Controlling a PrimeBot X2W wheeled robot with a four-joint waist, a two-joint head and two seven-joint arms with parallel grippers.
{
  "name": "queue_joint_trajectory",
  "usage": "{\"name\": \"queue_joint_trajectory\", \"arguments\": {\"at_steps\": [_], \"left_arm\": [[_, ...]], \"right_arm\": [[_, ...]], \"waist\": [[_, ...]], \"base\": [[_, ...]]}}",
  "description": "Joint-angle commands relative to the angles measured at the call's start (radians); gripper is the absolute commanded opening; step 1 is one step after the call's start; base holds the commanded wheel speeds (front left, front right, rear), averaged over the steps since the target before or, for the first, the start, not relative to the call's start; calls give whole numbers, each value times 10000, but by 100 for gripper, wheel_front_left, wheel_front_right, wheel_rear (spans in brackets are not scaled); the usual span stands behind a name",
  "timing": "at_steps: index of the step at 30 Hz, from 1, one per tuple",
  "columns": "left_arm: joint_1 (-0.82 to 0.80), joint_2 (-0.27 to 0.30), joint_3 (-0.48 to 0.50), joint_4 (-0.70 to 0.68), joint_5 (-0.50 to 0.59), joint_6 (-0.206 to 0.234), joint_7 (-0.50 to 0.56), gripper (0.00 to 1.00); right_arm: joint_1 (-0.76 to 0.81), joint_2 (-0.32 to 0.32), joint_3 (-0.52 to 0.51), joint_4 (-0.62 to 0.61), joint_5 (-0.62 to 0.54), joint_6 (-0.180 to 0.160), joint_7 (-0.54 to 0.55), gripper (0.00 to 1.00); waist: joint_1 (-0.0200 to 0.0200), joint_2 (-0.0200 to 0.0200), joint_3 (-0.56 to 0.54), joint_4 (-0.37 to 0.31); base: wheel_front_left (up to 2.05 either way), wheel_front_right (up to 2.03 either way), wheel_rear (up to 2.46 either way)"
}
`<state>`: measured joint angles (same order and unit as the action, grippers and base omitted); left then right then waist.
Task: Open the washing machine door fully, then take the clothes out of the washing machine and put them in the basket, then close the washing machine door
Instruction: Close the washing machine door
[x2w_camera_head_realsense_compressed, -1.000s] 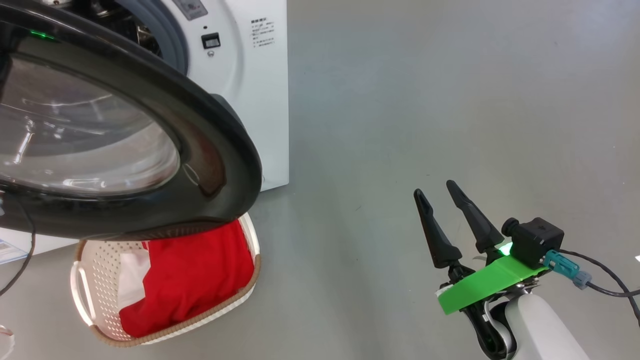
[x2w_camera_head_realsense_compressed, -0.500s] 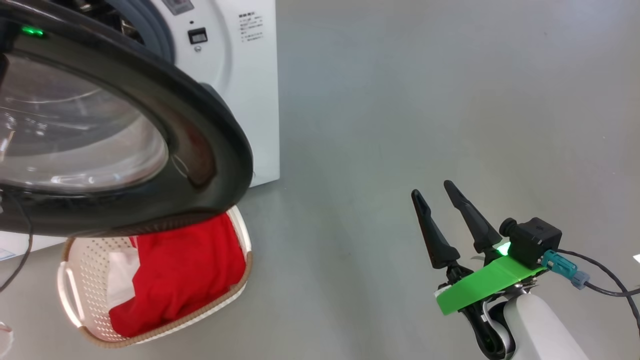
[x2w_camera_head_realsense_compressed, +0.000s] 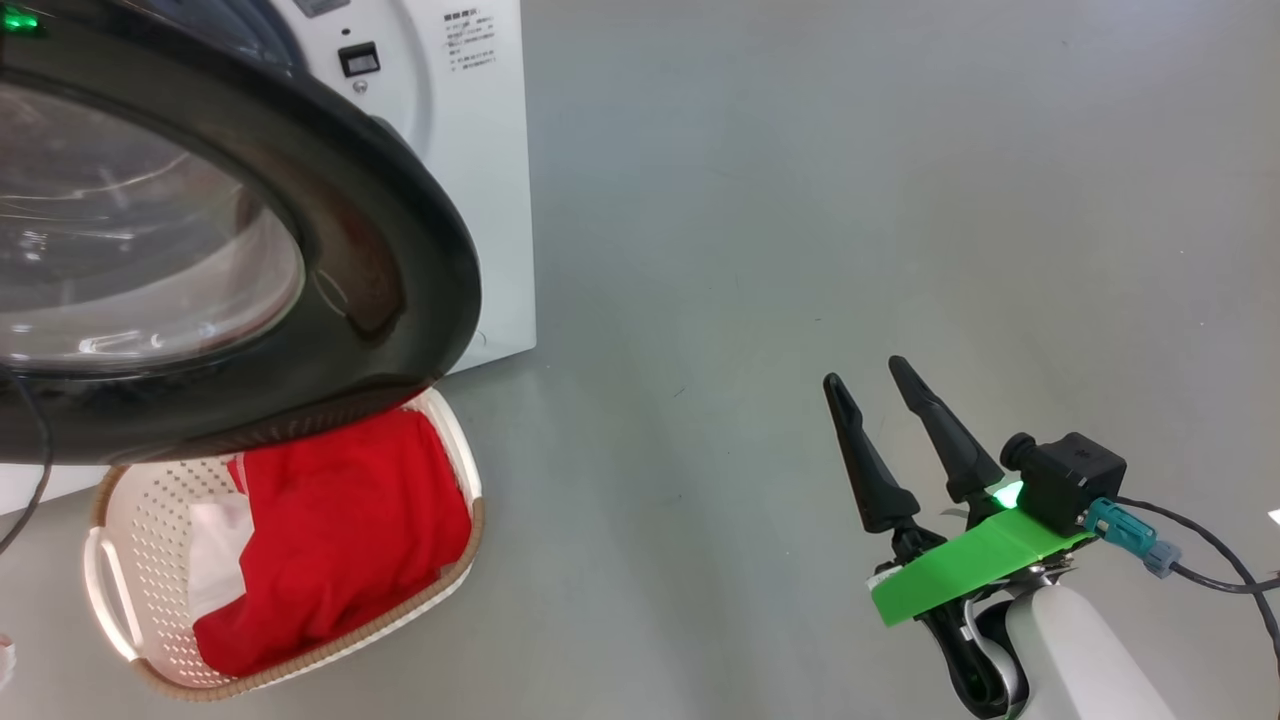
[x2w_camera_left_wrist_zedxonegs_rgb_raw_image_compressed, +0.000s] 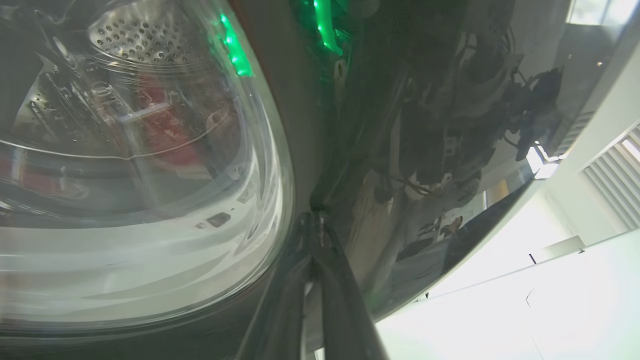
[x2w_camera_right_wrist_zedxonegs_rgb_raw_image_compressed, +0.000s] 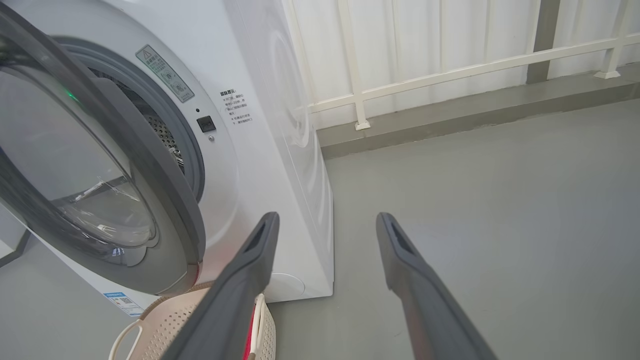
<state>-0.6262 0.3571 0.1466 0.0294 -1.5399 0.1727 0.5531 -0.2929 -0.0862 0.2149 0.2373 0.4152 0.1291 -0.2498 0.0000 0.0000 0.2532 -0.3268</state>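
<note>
Head view | basket (x2w_camera_head_realsense_compressed: 135, 575) | red jersey (x2w_camera_head_realsense_compressed: 340, 535), white cloth (x2w_camera_head_realsense_compressed: 213, 555) inside

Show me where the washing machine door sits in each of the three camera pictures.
Head view: the washing machine door takes the upper left, overlapping the far rim of the basket.
Left wrist view: close up, glass at left, black rim through the middle.
Right wrist view: the door at left, ajar before the washing machine.
Shared landmark: the green glint on the door's rim, in all three.
</note>
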Motion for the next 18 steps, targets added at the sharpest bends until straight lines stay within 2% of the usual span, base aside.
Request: {"name": "queue_joint_trajectory", "arguments": {"at_steps": [1, 18], "left_arm": [[-461, 524, 257, -213, 102, -145, 11, 0], [-121, 281, 51, -394, 121, -354, 98, 0]], "right_arm": [[-204, 84, 174, -273, -118, 16, -120, 100], [-249, -58, 107, -195, -197, 16, -120, 100]], "waist": [[0, 0, -2, 9], [0, 0, -143, 759]], "base": [[0, 0, 0], [0, 0, 0]]}}
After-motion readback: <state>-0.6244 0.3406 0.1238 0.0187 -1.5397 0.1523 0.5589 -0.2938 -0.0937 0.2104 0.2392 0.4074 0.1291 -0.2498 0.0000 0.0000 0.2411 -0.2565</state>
